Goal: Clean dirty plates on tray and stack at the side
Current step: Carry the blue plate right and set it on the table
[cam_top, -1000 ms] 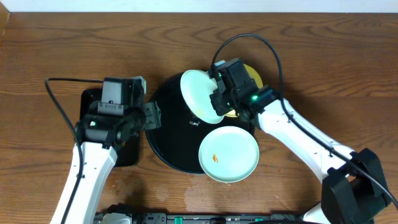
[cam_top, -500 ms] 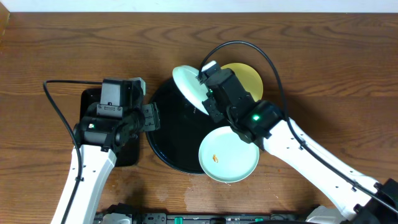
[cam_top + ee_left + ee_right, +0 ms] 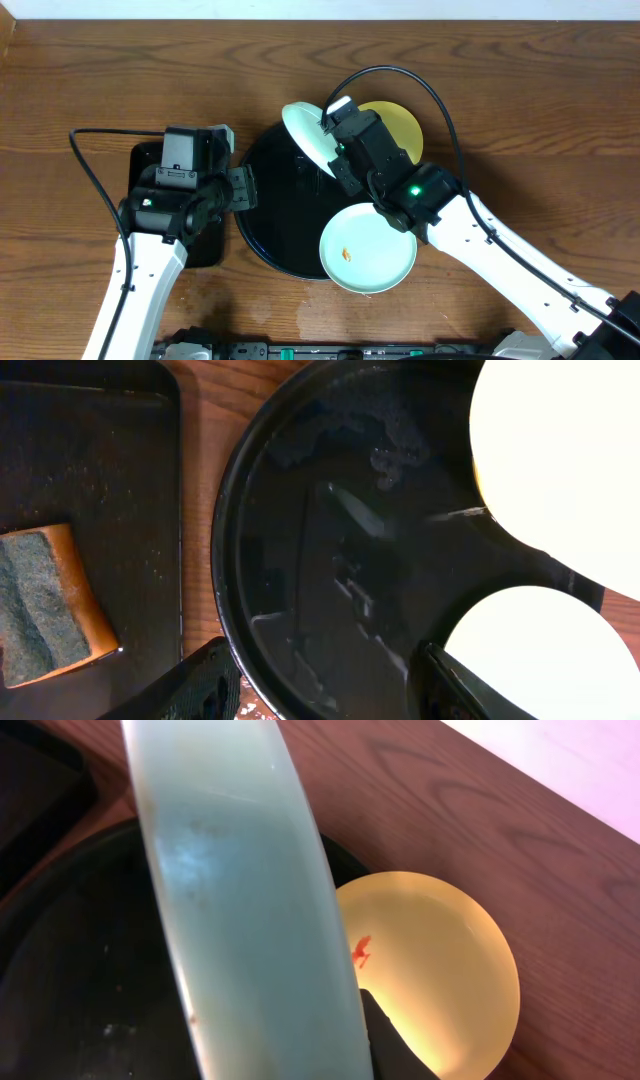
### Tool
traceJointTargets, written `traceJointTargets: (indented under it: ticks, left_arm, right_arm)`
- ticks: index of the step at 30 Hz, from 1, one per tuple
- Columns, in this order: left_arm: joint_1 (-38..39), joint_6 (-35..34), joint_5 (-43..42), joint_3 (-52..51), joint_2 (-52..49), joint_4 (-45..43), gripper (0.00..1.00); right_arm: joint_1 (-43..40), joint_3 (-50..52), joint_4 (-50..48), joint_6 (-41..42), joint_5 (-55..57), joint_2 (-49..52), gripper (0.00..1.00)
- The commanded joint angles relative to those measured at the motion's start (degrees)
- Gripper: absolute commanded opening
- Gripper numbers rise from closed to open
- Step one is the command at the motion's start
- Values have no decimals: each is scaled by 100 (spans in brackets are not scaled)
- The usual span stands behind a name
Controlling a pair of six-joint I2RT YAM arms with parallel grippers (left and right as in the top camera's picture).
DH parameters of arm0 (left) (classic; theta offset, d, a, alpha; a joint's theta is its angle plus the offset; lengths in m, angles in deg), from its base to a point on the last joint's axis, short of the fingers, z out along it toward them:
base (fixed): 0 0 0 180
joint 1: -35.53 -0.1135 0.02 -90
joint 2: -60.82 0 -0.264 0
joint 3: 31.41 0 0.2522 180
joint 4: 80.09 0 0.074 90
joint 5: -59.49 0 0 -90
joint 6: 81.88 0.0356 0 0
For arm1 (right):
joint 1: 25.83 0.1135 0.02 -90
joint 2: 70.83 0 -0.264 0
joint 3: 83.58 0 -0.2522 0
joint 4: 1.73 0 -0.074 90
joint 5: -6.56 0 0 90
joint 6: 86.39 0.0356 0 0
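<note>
Since a second ago, mint plate [image 3: 303, 133] swung left; now held tilted on edge over tray [image 3: 270, 220] far edge, pinched by right gripper [image 3: 330, 152]. Left gripper [image 3: 244, 187] kept half open, empty, at tray left edge. Second mint plate [image 3: 368, 248] at near right edge and yellow plate [image 3: 402, 124] seen smeared. Nothing stacked, sponge [image 3: 45, 605] not picked up: task judged barely begun.

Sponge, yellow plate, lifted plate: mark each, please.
Sponge [image 3: 40, 610], left wrist view, grey top.
Yellow plate [image 3: 432, 975], right wrist view, its centre.
Lifted plate [image 3: 304, 130], overhead view, its upper-left face.
</note>
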Motion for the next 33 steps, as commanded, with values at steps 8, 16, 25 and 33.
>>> traceJointTargets:
  ticks: [8, 16, 25, 33]
  left_arm:
    - [13, -55, 52, 4, 31, 20, 59]
    - [13, -55, 52, 4, 31, 17, 59]
    - [13, -142, 50, 4, 31, 17, 59]
    - [13, -142, 50, 4, 31, 15, 59]
  right_arm:
    - [55, -31, -13, -37, 96, -118, 1]
    - [42, -31, 7, 291, 98, -116, 1]
    - [-1207, -31, 780, 3309, -1176, -129, 1]
    - [-4039, -28, 1045, 2828, -4592, -125, 1]
